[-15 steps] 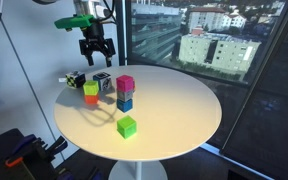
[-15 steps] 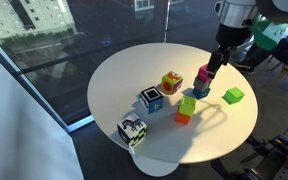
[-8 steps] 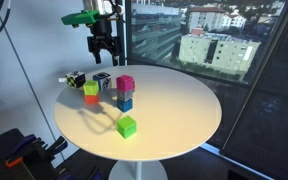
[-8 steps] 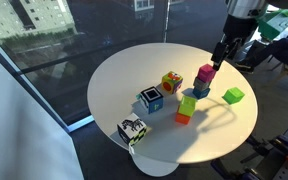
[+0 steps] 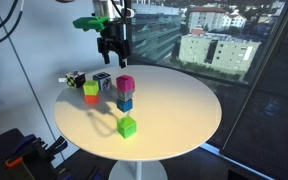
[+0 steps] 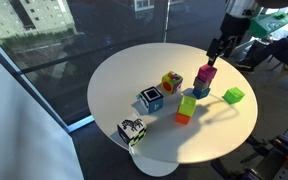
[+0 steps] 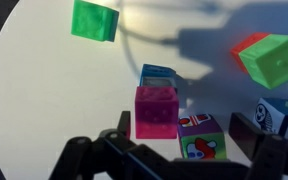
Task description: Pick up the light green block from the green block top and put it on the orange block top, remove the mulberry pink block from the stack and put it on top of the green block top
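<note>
The light green block sits on the orange block; both also show in an exterior view and the wrist view. The mulberry pink block tops the grey cube of the stack, as also shown in an exterior view and the wrist view. The green block stands alone, bare on top, and also shows in an exterior view and the wrist view. My gripper hangs open and empty well above the table, near the stack, as in an exterior view and the wrist view.
A multicoloured cube stands on the table beside the stack, below my jaws in the wrist view. Two black-and-white cubes sit further along the round white table. Windows surround the table.
My open gripper has moved slightly sideways, staying near above the stack. No block has moved.
</note>
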You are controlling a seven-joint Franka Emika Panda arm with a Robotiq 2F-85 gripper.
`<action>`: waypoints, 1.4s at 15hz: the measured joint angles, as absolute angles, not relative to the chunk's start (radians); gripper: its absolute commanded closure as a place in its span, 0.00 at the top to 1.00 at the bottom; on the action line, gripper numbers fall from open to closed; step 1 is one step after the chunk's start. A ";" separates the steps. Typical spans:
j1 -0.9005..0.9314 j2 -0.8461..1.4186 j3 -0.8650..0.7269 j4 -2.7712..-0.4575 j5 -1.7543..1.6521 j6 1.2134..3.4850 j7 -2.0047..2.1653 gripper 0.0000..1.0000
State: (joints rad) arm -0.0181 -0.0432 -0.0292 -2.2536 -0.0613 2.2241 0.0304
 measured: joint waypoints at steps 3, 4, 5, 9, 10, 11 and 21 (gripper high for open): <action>-0.026 -0.007 -0.037 -2.242 -0.052 2.264 0.030 1.00; -0.028 0.003 -0.039 -2.239 -0.052 2.272 0.030 1.00; -0.031 0.011 -0.041 -2.236 -0.052 2.278 0.030 1.00; -0.036 0.031 -0.052 -2.228 -0.052 2.285 0.030 1.00; -0.036 0.033 -0.054 -2.227 -0.052 2.285 0.030 1.00; -0.037 0.035 -0.055 -2.227 -0.052 2.285 0.030 1.00; -0.037 0.078 -0.056 -2.227 -0.054 2.318 0.031 1.00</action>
State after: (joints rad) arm -0.0369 0.0776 -0.0562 -2.2265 -0.0543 2.3181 0.0305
